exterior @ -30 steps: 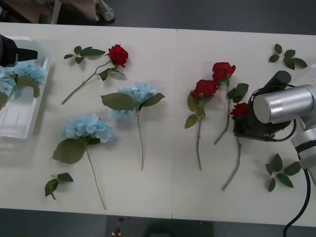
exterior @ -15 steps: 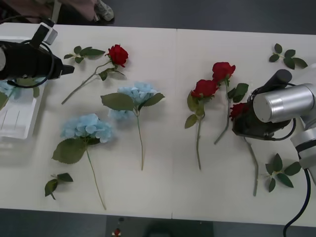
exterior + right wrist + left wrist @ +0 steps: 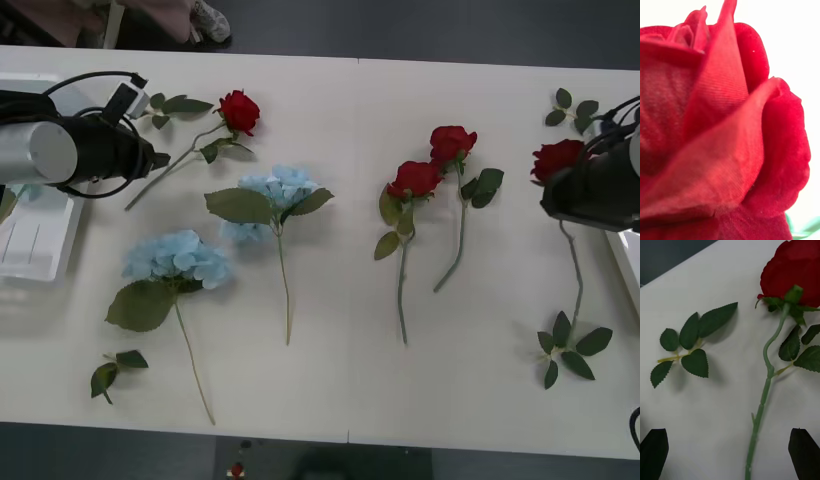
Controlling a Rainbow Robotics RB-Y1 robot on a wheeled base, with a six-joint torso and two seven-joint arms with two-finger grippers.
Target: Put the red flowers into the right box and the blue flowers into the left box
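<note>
The right gripper (image 3: 585, 190) hung over the desk's right edge, fingers pinching a red rose (image 3: 556, 160) just under its bloom, the stem (image 3: 575, 275) dangling toward a leaf sprig (image 3: 568, 350). The right box (image 3: 632, 265) showed as a white rim at that edge. Two more red roses (image 3: 430, 165) lay mid-desk. The left gripper (image 3: 730, 450), fingers spread, hovered near the far left corner astride the stem of a fourth rose (image 3: 238, 110), beside the left box (image 3: 40, 235). Two blue flowers (image 3: 225, 225) lay on the left half. The risks, as I judged them: the trailing stem catching the rim, or the left gripper dropping the fourth rose, once picked up, into the nearer, wrong box.
</note>
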